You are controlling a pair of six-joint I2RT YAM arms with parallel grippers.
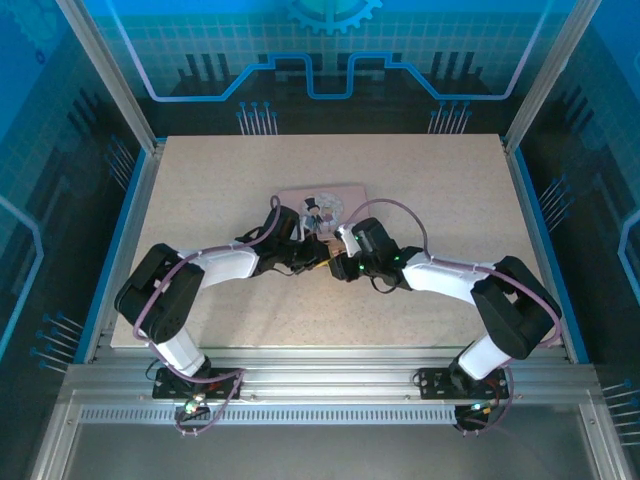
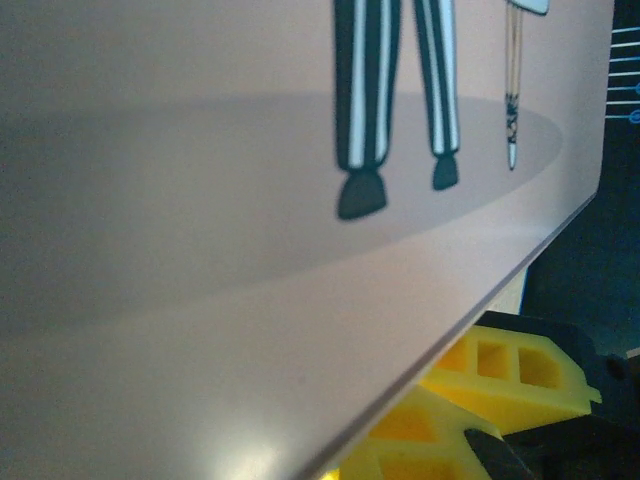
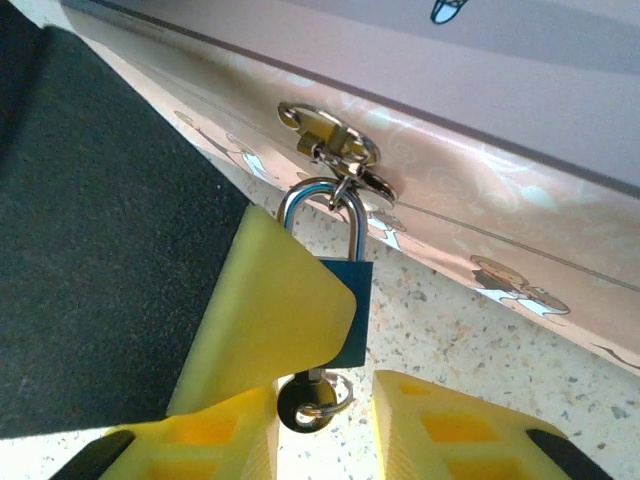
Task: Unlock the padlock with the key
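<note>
Pink tin (image 1: 322, 203) sits mid-surface (image 1: 200, 180) in the top view, and both arms reach in to its near edge. Left claw (image 1: 312, 252) is at the tin's near-left and right claw (image 1: 340, 240) at its near-right, close together. Padlock and key are too small to make out from above.

Left wrist view: the pink lid (image 2: 200, 250) is seen very close, with striped cartoon legs printed on it. Yellow fingers (image 2: 500, 370) of the left claw (image 2: 470, 420) poke out under the lid's edge at lower right; it is nearly closed.

Right wrist view: blue padlock (image 3: 355, 300) hangs by its silvery shackle (image 3: 320, 195) from a metal ring (image 3: 330, 135) on the tin's side wall (image 3: 480, 200), just above the speckled surface. Key (image 3: 300, 403) sits in the padlock's bottom, with a small ring on it. Right claw (image 3: 340, 395) is spread. The left claw's finger overlaps the padlock body and the right claw's right finger (image 3: 450, 430) stands clear of padlock and key.
</note>
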